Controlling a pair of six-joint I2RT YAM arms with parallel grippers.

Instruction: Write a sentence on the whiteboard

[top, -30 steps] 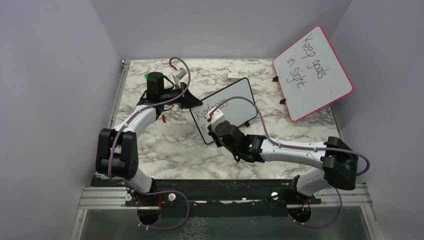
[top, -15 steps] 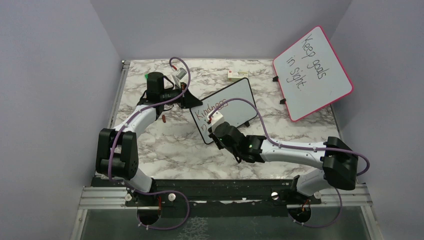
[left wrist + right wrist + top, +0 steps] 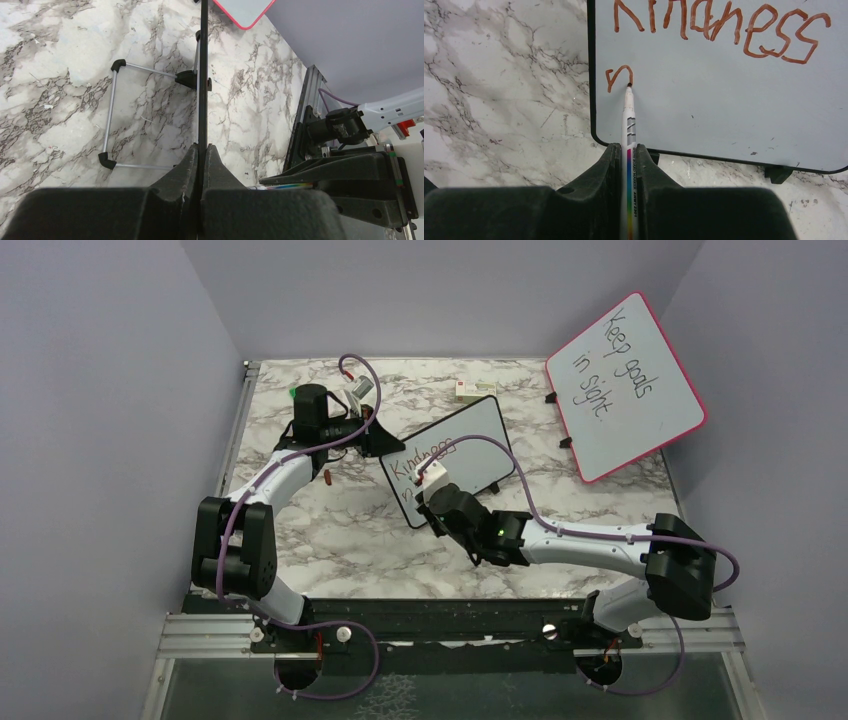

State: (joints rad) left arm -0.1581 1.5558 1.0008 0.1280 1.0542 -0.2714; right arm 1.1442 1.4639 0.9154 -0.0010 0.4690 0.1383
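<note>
Top external view: on the marble table (image 3: 330, 530), the whiteboard (image 3: 475, 420) stood propped mid-table. The left gripper (image 3: 202, 149) pinched its edge, apparently to steady it. The right gripper (image 3: 628, 150) clamped the marker (image 3: 629, 112), its tip touching the unfinished sentence (image 3: 719, 25).

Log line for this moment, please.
left gripper: shut on whiteboard edge | right gripper: shut on marker | tip: at stroke end, second line | sentence: "Kindness" written, next word begun

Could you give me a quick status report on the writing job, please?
Left gripper shut on whiteboard edge. Right gripper shut on marker, tip on board. Sentence: "Kindness" done, second line just begun. Nothing in the way.
</note>
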